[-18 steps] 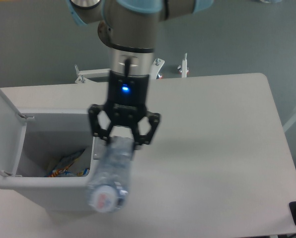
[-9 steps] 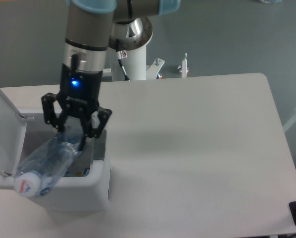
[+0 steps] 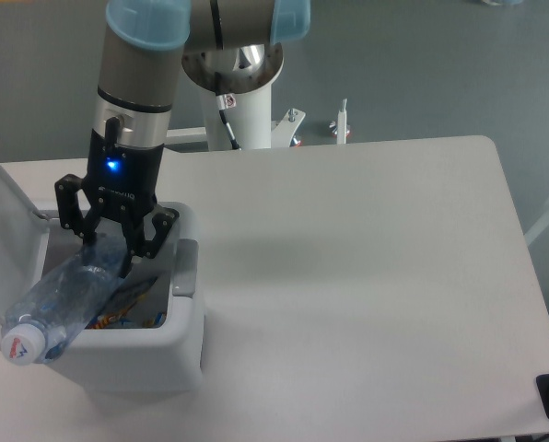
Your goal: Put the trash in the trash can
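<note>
Camera view: the only one, looking down on the tabletop [image 3: 367, 276] from the front.
Hand: the hand [image 3: 107, 256] sits at left of centre in the frame, over the open trash can; its fingers [image 3: 134, 249] are clamped on the upper end of the bottle.
Bottle: the clear crushed plastic water bottle [image 3: 61, 299] slants down toward the lower left, capped end over the can's front-left rim, upper end between the fingers.
Snack packet: the blue-orange snack packet [image 3: 127, 313] lies inside the can, partly hidden under the bottle.
Trash can: the trash can [image 3: 155, 354] stands at lower left of the frame on the tabletop, lid [image 3: 7, 226] swung up at the far left, grey latch [image 3: 184, 273] on the right rim.
Change from half a second ago: the hand has shifted a little further left and lower, and the bottle's cap has slid out further toward the lower left corner.
Change from one second ago: the bottle then hung over the can's right rim; now it lies across the opening.
</note>
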